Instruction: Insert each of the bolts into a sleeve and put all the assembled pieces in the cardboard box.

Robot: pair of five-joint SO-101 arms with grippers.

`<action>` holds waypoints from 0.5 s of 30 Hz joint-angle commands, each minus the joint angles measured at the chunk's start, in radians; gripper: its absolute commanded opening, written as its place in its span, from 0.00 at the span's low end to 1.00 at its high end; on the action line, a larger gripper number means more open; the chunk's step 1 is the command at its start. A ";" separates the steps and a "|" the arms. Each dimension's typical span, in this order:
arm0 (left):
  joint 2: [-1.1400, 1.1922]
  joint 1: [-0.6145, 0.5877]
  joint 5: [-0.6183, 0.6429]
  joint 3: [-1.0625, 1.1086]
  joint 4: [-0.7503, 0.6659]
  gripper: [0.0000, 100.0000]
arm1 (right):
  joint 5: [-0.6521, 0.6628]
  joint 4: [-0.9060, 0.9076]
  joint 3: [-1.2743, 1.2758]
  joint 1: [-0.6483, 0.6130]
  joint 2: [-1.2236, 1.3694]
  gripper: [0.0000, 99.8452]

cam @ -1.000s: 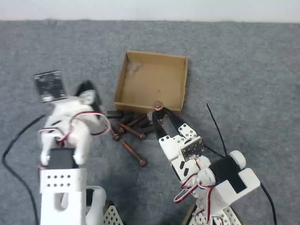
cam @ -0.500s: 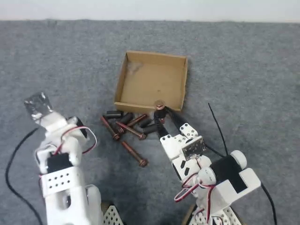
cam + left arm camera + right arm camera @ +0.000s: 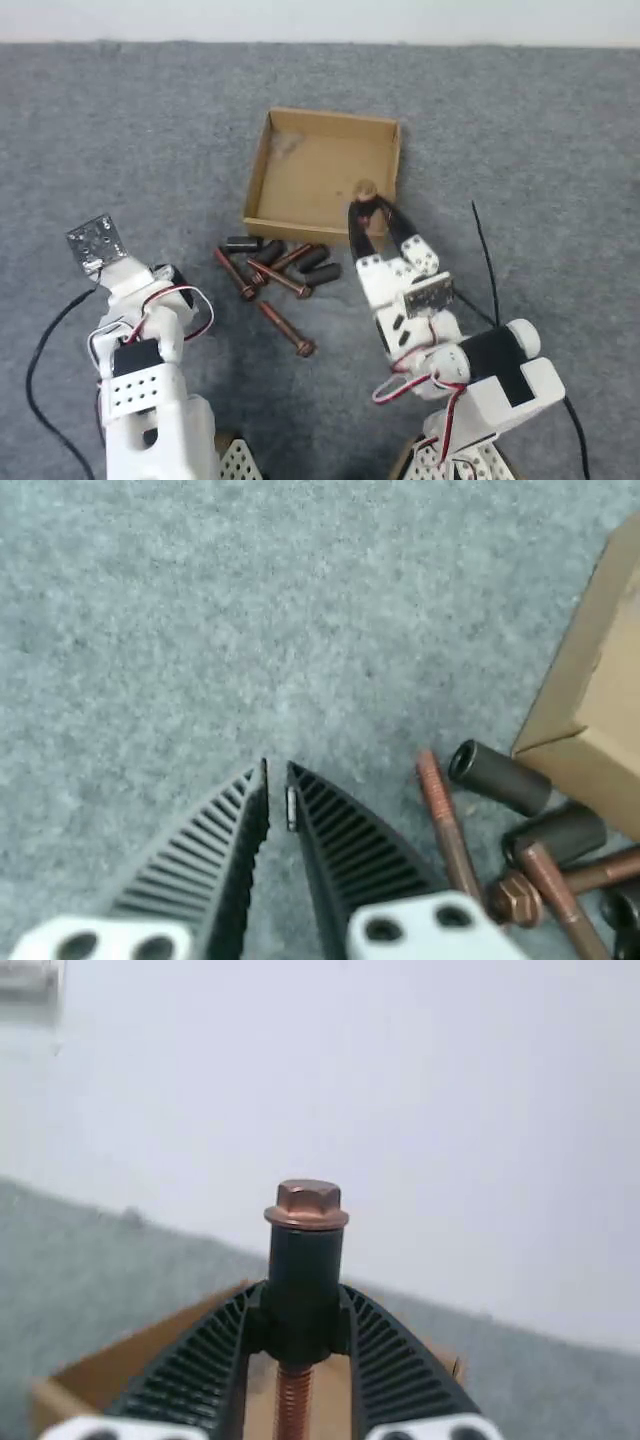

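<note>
I am gripping the assembled piece (image 3: pixel 305 1250), a copper bolt seated in a black sleeve, in the right gripper (image 3: pixel 300 1312), whose jaws are clamping the sleeve's lower half. The piece's long axis is standing upright, with the hex head on top and the threaded end hanging down between the fingers. What the drop depends on is where that axis sits against the cardboard box (image 3: pixel 330 116). In the high view the bolt head (image 3: pixel 365 190) is showing over the box's floor, just inside the near wall and towards the corner nearest this arm. The right gripper (image 3: pixel 366 207) is reaching across that wall. From overhead I cannot judge how high the threaded end is hanging, so it is probably past the wall, but I would not swear to it. The left gripper (image 3: pixel 277 782) is sitting low over the grey carpet (image 3: pixel 500 120), well apart from the box, with its jaws drawn almost together on nothing. The loose bolts (image 3: pixel 280 275) and loose sleeves (image 3: pixel 318 262) are lying flat beside the box's near wall, between the two arms, so the left arm is the nearer one for them.
</note>
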 commanded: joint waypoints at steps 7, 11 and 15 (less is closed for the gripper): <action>-0.018 0.005 0.005 -0.010 -0.034 0.03 | 0.009 0.263 -0.342 0.096 -0.022 0.01; -0.018 0.005 0.005 -0.010 -0.034 0.03 | 0.009 0.412 -0.459 0.113 -0.022 0.01; -0.018 0.005 0.005 -0.010 -0.034 0.03 | 0.008 0.653 -0.588 0.107 -0.022 0.01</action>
